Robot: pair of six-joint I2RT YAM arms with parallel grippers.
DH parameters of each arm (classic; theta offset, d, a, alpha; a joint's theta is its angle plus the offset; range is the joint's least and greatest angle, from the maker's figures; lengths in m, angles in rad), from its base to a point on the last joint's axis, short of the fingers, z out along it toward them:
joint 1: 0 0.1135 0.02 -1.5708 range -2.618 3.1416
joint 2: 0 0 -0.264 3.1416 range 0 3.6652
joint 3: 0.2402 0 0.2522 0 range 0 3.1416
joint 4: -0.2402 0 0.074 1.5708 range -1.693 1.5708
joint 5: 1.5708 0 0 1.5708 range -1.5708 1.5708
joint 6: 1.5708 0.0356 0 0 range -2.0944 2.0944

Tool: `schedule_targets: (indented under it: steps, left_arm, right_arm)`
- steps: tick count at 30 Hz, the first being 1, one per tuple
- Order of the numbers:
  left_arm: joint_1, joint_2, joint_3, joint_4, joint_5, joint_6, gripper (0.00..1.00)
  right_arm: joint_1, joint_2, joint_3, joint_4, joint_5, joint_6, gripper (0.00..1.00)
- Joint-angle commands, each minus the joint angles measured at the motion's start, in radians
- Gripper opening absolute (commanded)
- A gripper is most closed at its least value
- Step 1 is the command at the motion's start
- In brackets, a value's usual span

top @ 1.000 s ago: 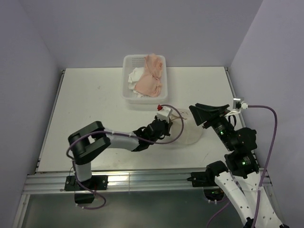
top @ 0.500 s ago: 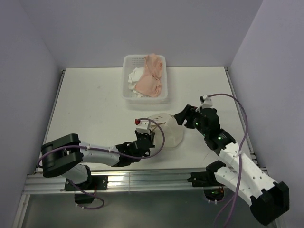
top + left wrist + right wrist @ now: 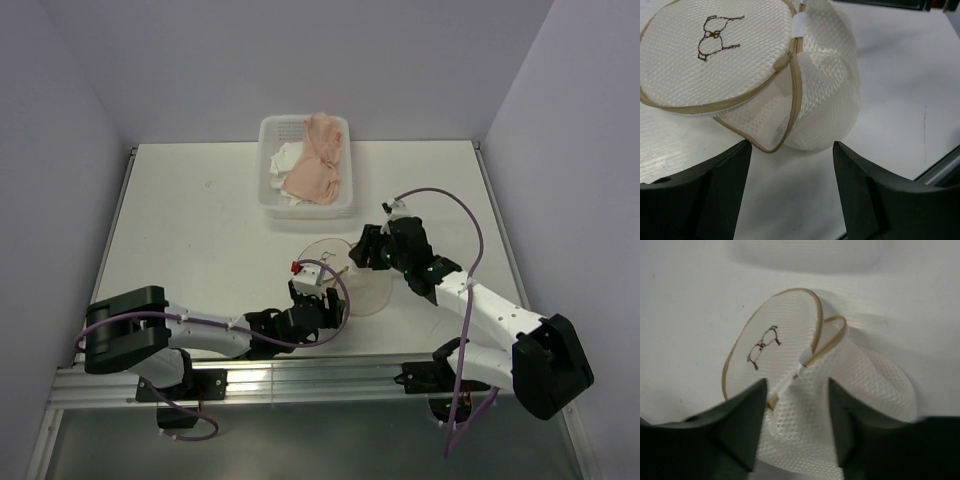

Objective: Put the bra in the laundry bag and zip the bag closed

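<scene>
The laundry bag (image 3: 366, 287) is a cream-white mesh drum with tan zip trim, lying mid-table. Its round lid (image 3: 705, 55) carries a brown bra drawing. Lid rim and body rim part on the near side, where the zip is undone, with a tan pull (image 3: 782, 61) on the seam. The body bulges; the bra is hidden from every view. My left gripper (image 3: 791, 150) (image 3: 322, 302) is open just short of the bag's near edge, nothing between its fingers. My right gripper (image 3: 796, 385) (image 3: 363, 254) is open, astride the mesh body (image 3: 840, 405) beside the zip seam.
A white perforated basket (image 3: 268, 195) stands at the back, holding peach fabric (image 3: 318, 165) and white garments. The metal rail (image 3: 300, 380) marks the table's near edge. Purple walls close in behind and on both sides. Arm cables loop above the bag.
My left gripper has opened and let go of the bag. The right arm came down from high up and reached to the bag's far side. The bag shifted left and lies flatter.
</scene>
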Motion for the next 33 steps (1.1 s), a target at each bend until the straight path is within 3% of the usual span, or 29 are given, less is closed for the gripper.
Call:
schedule_targets:
  steps: [1,3,9,13,20,25,27,29,33]
  left_arm:
    - [-0.004,-0.074,0.03,-0.001,0.065,-0.028,0.74]
    - [-0.003,-0.106,0.031,-0.016,0.059,-0.017,0.77]
    - [0.01,-0.319,0.062,-0.113,0.001,0.078,0.77]
    - [0.071,-0.518,0.033,-0.159,0.028,0.063,0.77]
    - [0.112,-0.781,0.008,-0.375,-0.054,0.01,0.79]
    - [0.126,-0.92,0.031,-0.589,-0.179,-0.013,0.8]
    - [0.126,-0.96,0.04,-0.651,-0.234,-0.037,0.79]
    - [0.126,-1.031,0.042,-0.715,-0.265,-0.068,0.78]
    - [0.126,-1.141,0.028,-0.783,-0.321,-0.097,0.76]
  right_arm:
    - [0.007,0.003,0.098,0.012,0.028,-0.09,0.65]
    - [0.007,-0.006,0.141,-0.028,0.045,-0.11,0.71]
    - [0.041,-0.059,0.206,-0.057,-0.01,-0.15,0.71]
    - [0.134,0.041,0.279,-0.129,-0.033,-0.228,0.7]
    - [0.31,0.256,0.443,-0.275,0.131,-0.405,0.74]
    - [0.429,0.403,0.538,-0.325,0.186,-0.509,0.61]
    - [0.463,0.466,0.554,-0.324,0.195,-0.528,0.48]
    - [0.482,0.504,0.58,-0.325,0.214,-0.528,0.42]
    - [0.516,0.601,0.62,-0.328,0.217,-0.544,0.42]
